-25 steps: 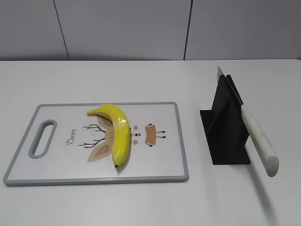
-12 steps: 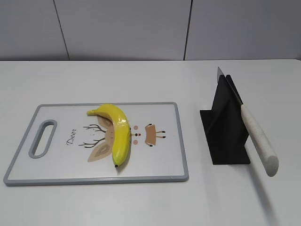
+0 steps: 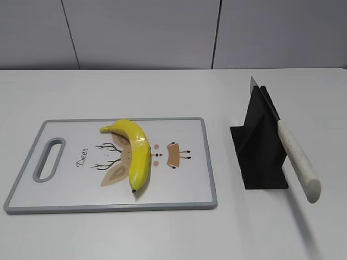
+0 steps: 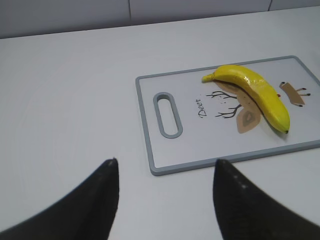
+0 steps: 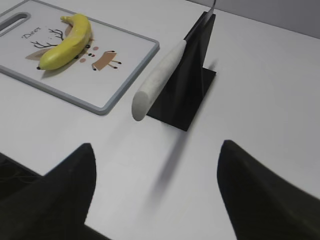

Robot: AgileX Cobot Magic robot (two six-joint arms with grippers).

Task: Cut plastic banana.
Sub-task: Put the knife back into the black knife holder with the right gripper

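Observation:
The plastic banana is glossy yellow and curved. It lies on a white cutting board with a grey rim and a deer drawing. It also shows in the left wrist view and the right wrist view. A knife with a white speckled handle rests slanted in a black stand, handle towards the front; it shows in the right wrist view too. My left gripper is open and empty over bare table, short of the board's handle end. My right gripper is open and empty in front of the knife handle. Neither gripper shows in the exterior view.
The cutting board has a handle slot at its left end. The white table runs back to a grey panelled wall.

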